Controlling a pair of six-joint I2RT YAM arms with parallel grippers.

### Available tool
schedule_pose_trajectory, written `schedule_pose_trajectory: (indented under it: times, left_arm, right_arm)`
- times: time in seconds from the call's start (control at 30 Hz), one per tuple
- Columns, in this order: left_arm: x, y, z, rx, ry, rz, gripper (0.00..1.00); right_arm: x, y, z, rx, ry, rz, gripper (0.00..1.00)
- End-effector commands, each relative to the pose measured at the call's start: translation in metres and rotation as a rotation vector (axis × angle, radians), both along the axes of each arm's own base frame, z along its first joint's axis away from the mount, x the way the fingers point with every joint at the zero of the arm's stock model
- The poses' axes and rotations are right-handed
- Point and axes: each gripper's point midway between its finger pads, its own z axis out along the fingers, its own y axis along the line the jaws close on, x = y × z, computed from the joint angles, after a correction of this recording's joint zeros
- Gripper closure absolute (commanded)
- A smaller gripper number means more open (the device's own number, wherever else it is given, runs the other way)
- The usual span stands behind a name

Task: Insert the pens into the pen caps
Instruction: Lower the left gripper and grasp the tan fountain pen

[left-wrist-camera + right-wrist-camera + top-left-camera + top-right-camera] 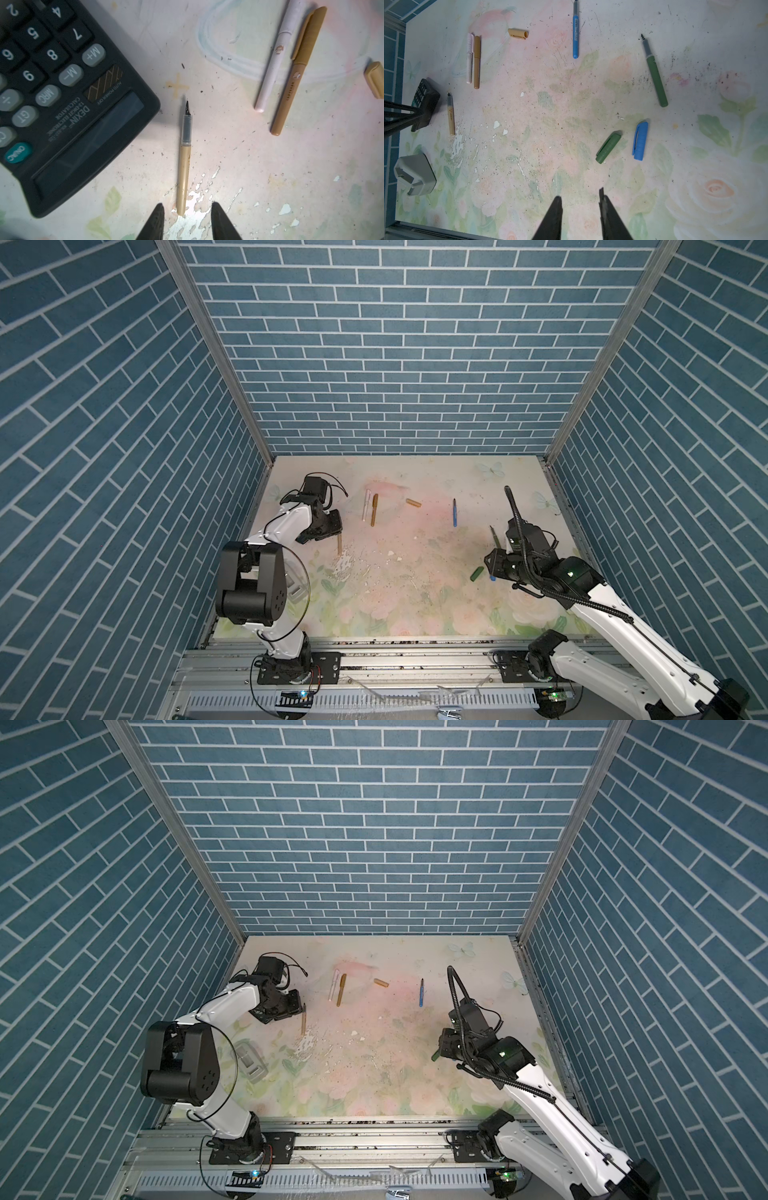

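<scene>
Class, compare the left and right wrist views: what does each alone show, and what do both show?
Only the left wrist view: readable key labels on the calculator and lettering on the capped gold pen. Only the right wrist view: the right gripper, blue pen, green pen, green cap, blue cap, grey box. Both: calculator, uncapped gold pen, pink pen, capped gold pen, loose gold cap.

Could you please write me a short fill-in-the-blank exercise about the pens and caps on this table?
1. The uncapped pen beside the calculator is ___ in colour.
2. Near the right gripper, the green cap lies next to a ___ cap.
3. The pink-white pen and the gold-brown pen beside it are both already ___.
4. The left gripper has its fingers ___, holding nothing.
Missing words: gold-brown; blue; capped; open.
</scene>
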Motion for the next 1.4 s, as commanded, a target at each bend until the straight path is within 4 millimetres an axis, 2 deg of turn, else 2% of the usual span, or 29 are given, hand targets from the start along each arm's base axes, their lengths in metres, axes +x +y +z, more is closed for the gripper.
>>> schedule_pose_trajectory:
  times: [0.0, 0.43, 0.63, 0.8, 1.17, 1.37]
  left_arm:
    - [-0.009, 0.003, -0.004, 0.034, 0.045, -0.052, 0.60]
    - [-0.015, -0.007, -0.026, 0.090, 0.113, -0.115, 0.61]
    - [-0.016, -0.011, -0.039, 0.106, 0.152, -0.114, 0.65]
    - [-0.022, 0.000, -0.041, 0.172, 0.168, -0.074, 0.68]
    - [-0.039, -0.018, -0.053, 0.196, 0.211, -0.105, 0.69]
    - [-0.040, -0.011, -0.056, 0.231, 0.221, -0.083, 0.72]
  right_arm:
    - [0.002, 0.003, 0.012, 0.009, -0.015, 0.018, 0.66]
    - [0.010, 0.016, 0.005, 0.033, 0.007, 0.032, 0.65]
    - [0.010, 0.017, -0.001, 0.046, 0.017, 0.025, 0.65]
    - [0.007, 0.016, -0.003, 0.051, 0.015, 0.021, 0.65]
    - [0.004, 0.016, -0.009, 0.075, 0.016, 0.016, 0.65]
    - [-0.001, 0.012, -0.010, 0.075, 0.016, 0.014, 0.65]
